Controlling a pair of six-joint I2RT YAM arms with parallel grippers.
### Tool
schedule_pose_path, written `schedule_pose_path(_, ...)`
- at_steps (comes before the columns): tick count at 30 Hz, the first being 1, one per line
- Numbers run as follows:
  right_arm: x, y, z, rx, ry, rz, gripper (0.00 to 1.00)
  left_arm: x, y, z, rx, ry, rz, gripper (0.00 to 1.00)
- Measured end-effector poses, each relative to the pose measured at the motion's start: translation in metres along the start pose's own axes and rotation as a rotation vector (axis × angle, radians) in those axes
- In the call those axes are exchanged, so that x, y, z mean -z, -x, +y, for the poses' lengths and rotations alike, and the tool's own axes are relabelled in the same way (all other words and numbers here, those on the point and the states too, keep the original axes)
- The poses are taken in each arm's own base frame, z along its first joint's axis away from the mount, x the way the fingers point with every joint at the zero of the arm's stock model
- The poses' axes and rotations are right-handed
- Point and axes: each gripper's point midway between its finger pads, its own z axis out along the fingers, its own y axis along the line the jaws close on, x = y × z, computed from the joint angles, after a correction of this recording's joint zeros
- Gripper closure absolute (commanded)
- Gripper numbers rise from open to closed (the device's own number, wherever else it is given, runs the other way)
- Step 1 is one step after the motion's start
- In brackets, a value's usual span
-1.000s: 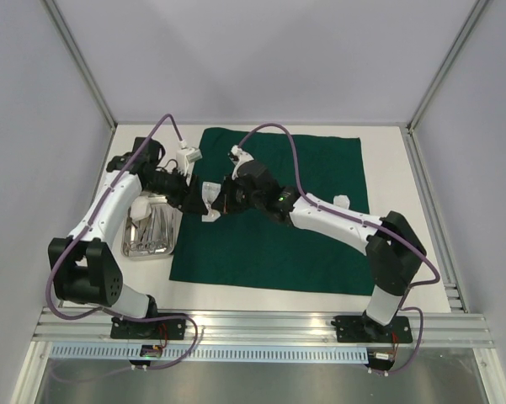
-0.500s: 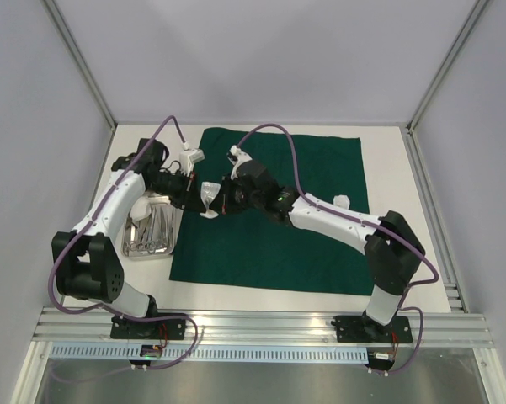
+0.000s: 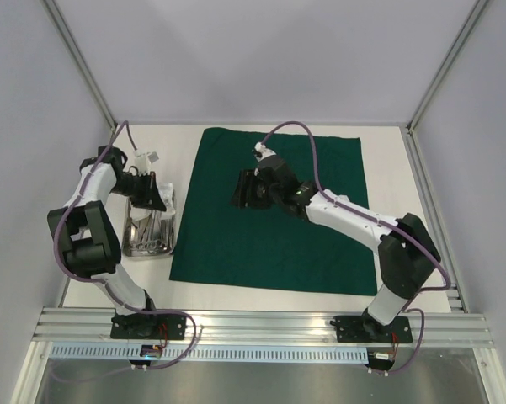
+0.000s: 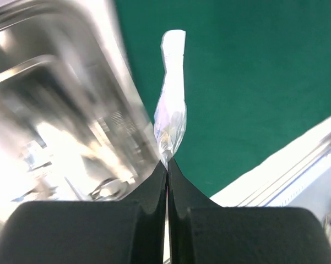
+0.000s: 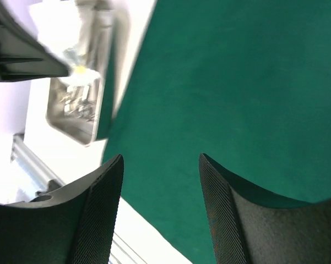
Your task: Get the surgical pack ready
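Left claw (image 4: 167, 164) pinches the one gauze pad (image 4: 171, 104) we count, over the rim of the single steel tray (image 4: 55, 77); right claw (image 5: 161, 165) hangs spread above the one green drape (image 5: 237, 82) beside that tray.

No text, label, brand, number or sign can be read in any view. The white crinkled packet (image 4: 171, 99) carries a faint yellowish mark, too blurred to read. The small rectangular steel tray (image 4: 55, 60) is smeared by motion in the left wrist view, so no marking can be made out on it.
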Motion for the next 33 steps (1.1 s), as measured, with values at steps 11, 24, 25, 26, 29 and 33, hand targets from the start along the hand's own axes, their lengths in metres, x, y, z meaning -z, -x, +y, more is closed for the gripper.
schedule_pose_path(11,0.052,0.036,-0.069,-0.047,-0.157,-0.105,0.40,0.001,-0.010,0.050,0.092,0.069,0.066,1.00)
schedule_pose_path(24,0.078,0.043,-0.133,-0.079,-0.341,-0.120,0.39,-0.016,-0.018,0.074,0.161,0.047,0.129,0.79)
schedule_pose_path(25,0.082,0.044,-0.142,-0.091,-0.361,-0.124,0.39,-0.016,-0.018,0.074,0.162,0.047,0.130,0.75)
schedule_pose_path(26,0.086,0.047,-0.153,-0.108,-0.383,-0.130,0.39,-0.017,-0.018,0.074,0.159,0.048,0.131,0.74)
schedule_pose_path(29,0.100,0.052,-0.190,-0.164,-0.466,-0.139,0.39,-0.016,-0.018,0.076,0.149,0.054,0.132,0.59)
schedule_pose_path(33,0.119,0.051,-0.236,-0.237,-0.559,-0.142,0.39,-0.014,-0.016,0.080,0.139,0.079,0.134,0.50)
